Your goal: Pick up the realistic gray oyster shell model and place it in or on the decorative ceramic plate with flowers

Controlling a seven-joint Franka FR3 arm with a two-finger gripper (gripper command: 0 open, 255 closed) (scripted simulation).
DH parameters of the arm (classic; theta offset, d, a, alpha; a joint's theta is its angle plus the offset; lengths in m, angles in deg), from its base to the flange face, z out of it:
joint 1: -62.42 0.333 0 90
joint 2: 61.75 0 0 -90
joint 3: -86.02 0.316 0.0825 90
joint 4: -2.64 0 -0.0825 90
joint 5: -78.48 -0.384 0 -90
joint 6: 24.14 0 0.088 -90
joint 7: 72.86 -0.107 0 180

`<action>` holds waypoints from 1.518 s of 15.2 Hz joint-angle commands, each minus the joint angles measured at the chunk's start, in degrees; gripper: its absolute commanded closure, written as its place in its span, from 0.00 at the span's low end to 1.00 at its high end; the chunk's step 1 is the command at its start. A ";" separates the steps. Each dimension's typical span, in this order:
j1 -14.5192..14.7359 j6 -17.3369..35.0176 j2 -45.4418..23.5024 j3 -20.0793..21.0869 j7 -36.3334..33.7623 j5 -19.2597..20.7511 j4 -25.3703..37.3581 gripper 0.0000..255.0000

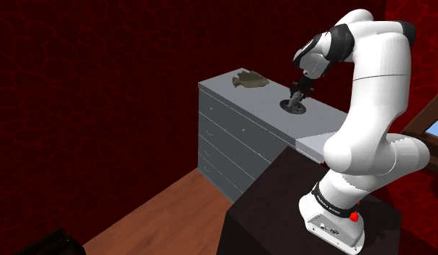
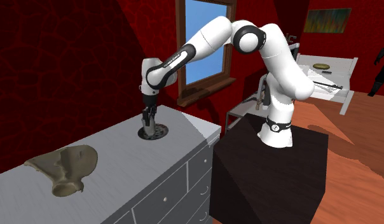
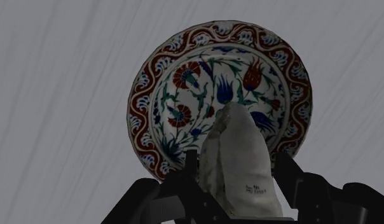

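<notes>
Shell (image 3: 238, 159), clasped in the gripper (image 3: 238, 170), blocks the plate's (image 3: 178, 83) rim on the gripper side. The shell's base and the fingers (image 3: 178, 191) run off the wrist view's edge. From the shoulder view, the plate's pattern is too small to read.

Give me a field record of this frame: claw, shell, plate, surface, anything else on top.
claw: shut on the shell, pointing down over the plate
shell: pale gray-white, clasped between the fingers, above the plate's inner area
plate: flowered, red and blue pattern, lying flat on the dresser
shell-plate contact: cannot tell
dresser: gray, with drawers
other: tan object on the dresser top, well apart from the plate
task state: shell not yet released
</notes>
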 commanded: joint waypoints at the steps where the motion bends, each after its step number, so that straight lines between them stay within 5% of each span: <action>1: -0.32 0.97 -1.08 0.35 0.49 -0.51 0.10 1.00; 11: -0.59 2.25 -2.42 0.79 1.05 -1.18 0.10 1.00; 12: -0.66 2.12 -2.55 0.79 1.04 -1.17 0.36 0.00; 23: 0.13 -2.03 2.65 -0.93 -0.15 0.98 -0.58 0.00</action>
